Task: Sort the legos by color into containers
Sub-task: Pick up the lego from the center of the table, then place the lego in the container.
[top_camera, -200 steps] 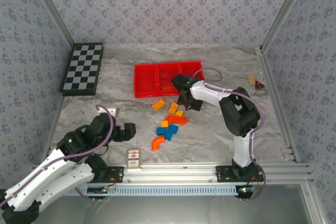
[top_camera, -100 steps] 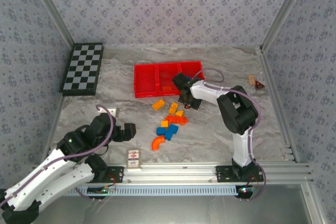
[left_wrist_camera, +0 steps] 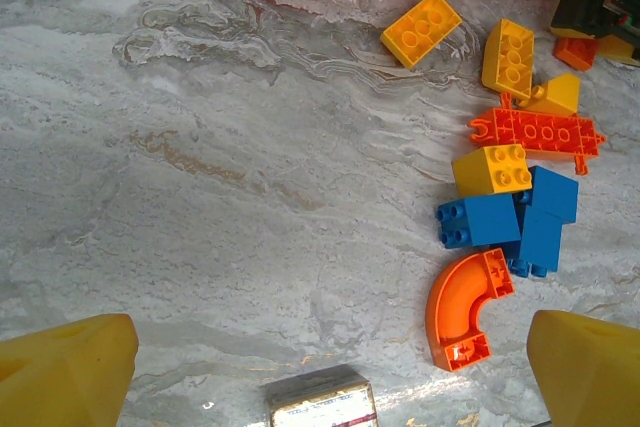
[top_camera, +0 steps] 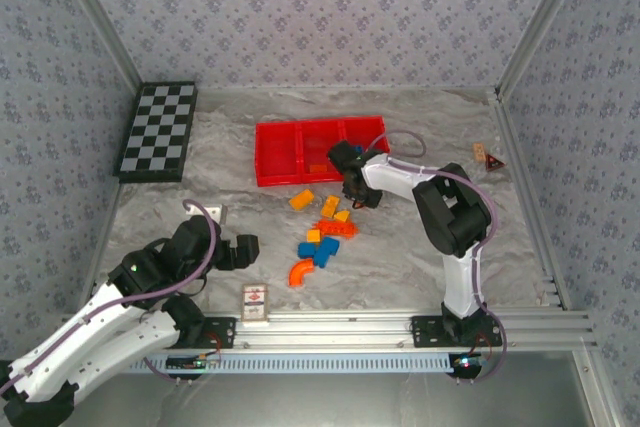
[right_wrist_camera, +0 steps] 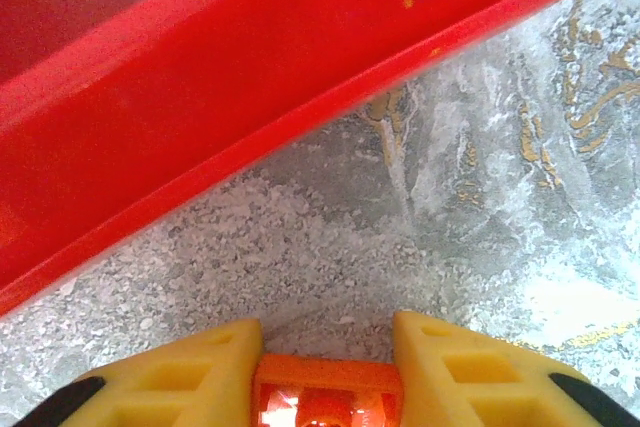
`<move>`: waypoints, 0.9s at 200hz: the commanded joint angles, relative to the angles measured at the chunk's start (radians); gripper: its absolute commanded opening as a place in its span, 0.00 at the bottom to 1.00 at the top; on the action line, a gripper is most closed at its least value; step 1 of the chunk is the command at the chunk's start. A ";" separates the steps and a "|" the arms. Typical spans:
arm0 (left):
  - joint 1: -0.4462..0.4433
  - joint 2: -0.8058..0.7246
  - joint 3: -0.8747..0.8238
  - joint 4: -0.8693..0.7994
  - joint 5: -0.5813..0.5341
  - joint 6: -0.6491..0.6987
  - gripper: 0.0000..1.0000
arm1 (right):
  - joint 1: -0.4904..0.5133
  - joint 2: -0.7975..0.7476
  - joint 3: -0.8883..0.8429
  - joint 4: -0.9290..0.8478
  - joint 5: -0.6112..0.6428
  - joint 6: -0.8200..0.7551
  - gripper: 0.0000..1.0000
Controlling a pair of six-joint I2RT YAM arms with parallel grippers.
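Note:
My right gripper (right_wrist_camera: 325, 347) is shut on a small red-orange brick (right_wrist_camera: 326, 397), low over the marble just in front of the red tray (right_wrist_camera: 250, 77); from above it sits at the tray's front right edge (top_camera: 352, 185). The tray (top_camera: 300, 152) has three compartments side by side. Loose legos lie before it: yellow-orange bricks (left_wrist_camera: 421, 28) (left_wrist_camera: 508, 57) (left_wrist_camera: 491, 168), a flat red-orange plate (left_wrist_camera: 538, 132), blue bricks (left_wrist_camera: 477, 220) (left_wrist_camera: 545, 224) and a curved red-orange piece (left_wrist_camera: 462, 308). My left gripper (top_camera: 238, 250) hangs open at the near left, its yellow fingertips (left_wrist_camera: 65, 372) far apart with nothing between them.
A checkerboard (top_camera: 160, 130) lies at the far left. A small printed card (top_camera: 256, 302) rests near the front rail, also at the bottom of the left wrist view (left_wrist_camera: 322, 402). Small objects (top_camera: 487, 156) sit by the right wall. Bare marble stretches left of the bricks.
The right gripper has shifted slightly toward the tray's front edge and closed on the red-orange brick. The left arm has not moved.

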 commanded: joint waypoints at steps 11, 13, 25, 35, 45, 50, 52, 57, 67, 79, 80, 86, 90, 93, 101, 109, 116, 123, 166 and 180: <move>-0.005 -0.007 0.021 0.003 -0.005 0.003 1.00 | 0.029 0.027 -0.014 0.041 -0.016 -0.016 0.30; -0.005 -0.007 0.021 0.003 -0.006 0.003 1.00 | 0.029 0.025 -0.012 0.041 -0.014 -0.017 0.29; -0.004 -0.007 0.021 0.002 -0.006 0.004 1.00 | 0.036 0.015 -0.006 0.013 0.000 -0.030 0.27; -0.005 -0.007 0.021 0.002 -0.006 0.003 1.00 | 0.041 0.000 -0.001 -0.001 0.014 -0.044 0.27; -0.005 -0.007 0.021 0.002 -0.005 0.003 1.00 | 0.048 -0.018 0.004 -0.018 0.027 -0.058 0.26; -0.005 -0.007 0.022 0.002 -0.005 0.003 1.00 | 0.051 -0.030 0.007 -0.025 0.034 -0.066 0.26; -0.005 -0.008 0.022 0.002 -0.004 0.003 1.00 | 0.052 -0.035 0.009 -0.029 0.035 -0.069 0.26; -0.005 -0.009 0.021 0.003 -0.004 0.003 1.00 | 0.055 -0.048 0.011 -0.033 0.040 -0.079 0.26; -0.005 -0.006 0.019 0.009 0.005 0.007 1.00 | 0.061 -0.072 0.018 -0.035 0.043 -0.106 0.25; -0.005 0.000 0.018 0.013 0.015 0.012 1.00 | 0.070 -0.101 0.036 -0.040 0.044 -0.137 0.25; -0.004 0.000 0.019 0.013 0.016 0.012 1.00 | 0.070 -0.103 0.037 -0.040 0.044 -0.141 0.25; -0.005 0.004 0.019 0.013 0.018 0.013 1.00 | 0.073 -0.116 0.049 -0.036 0.043 -0.164 0.25; -0.005 0.008 0.020 0.015 0.021 0.015 1.00 | 0.077 -0.124 0.057 -0.033 0.044 -0.180 0.25; -0.004 0.009 0.020 0.015 0.024 0.016 1.00 | 0.079 -0.130 0.062 -0.033 0.044 -0.190 0.25; -0.005 0.015 0.022 0.016 0.029 0.020 1.00 | 0.083 -0.144 0.080 -0.028 0.045 -0.219 0.25; -0.005 0.022 0.022 0.016 0.032 0.021 1.00 | 0.087 -0.153 0.101 -0.010 0.035 -0.265 0.25; -0.005 0.026 0.024 0.014 0.032 0.021 1.00 | 0.087 -0.153 0.123 0.007 0.007 -0.310 0.25; -0.005 0.028 0.025 0.015 0.033 0.021 1.00 | 0.085 -0.142 0.156 0.013 -0.028 -0.356 0.26; -0.010 0.022 0.026 0.007 0.035 0.019 1.00 | 0.075 0.007 0.427 -0.063 -0.056 -0.563 0.26; -0.023 0.016 0.024 0.004 0.023 0.014 1.00 | 0.064 0.061 0.498 -0.071 -0.066 -0.605 0.26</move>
